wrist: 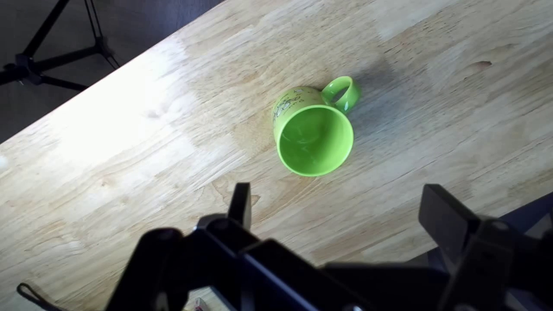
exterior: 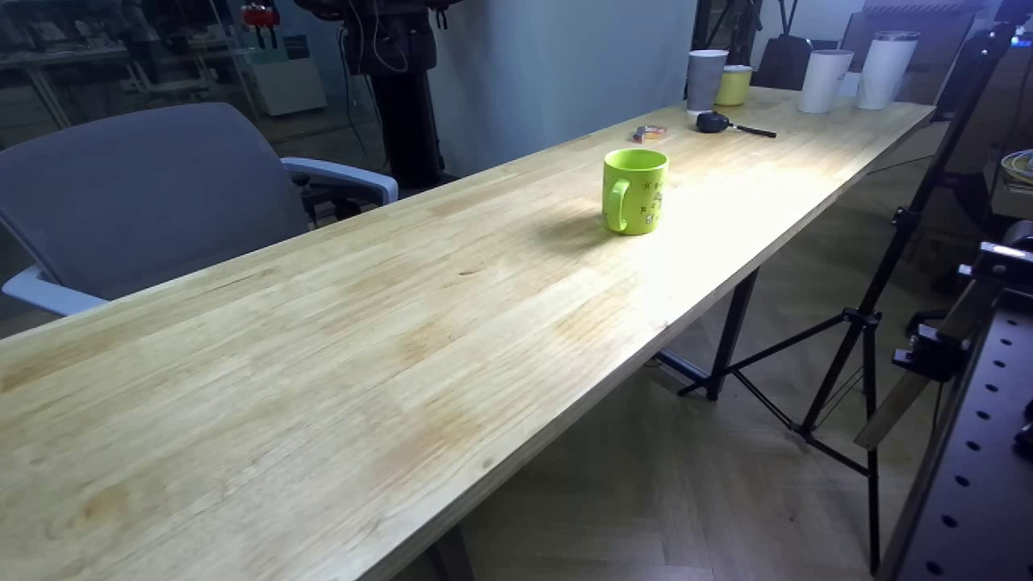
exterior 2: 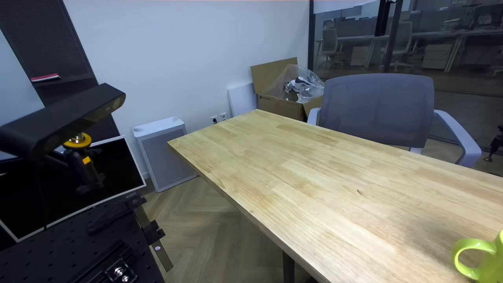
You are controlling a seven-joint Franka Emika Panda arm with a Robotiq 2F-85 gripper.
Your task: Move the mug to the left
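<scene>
The lime-green mug (exterior: 634, 194) stands upright on the wooden table, its loop handle turned toward the camera in an exterior view. Part of it shows at the lower right corner in an exterior view (exterior 2: 491, 263). In the wrist view the mug (wrist: 315, 140) is seen from above, empty inside, with its handle toward the upper right. My gripper (wrist: 337, 190) is open with nothing between its fingers. The mug lies ahead of the fingertips in that picture, apart from them. The gripper does not clearly show in either exterior view.
On the wooden table (exterior: 339, 363), a grey cup (exterior: 705, 83), a yellow cup (exterior: 733, 86), a white cup (exterior: 825, 82) and a white tumbler (exterior: 886, 73) stand at the far end. A black strapped object (exterior: 713, 123) lies nearby. A chair (exterior 2: 377, 110) stands against a long edge.
</scene>
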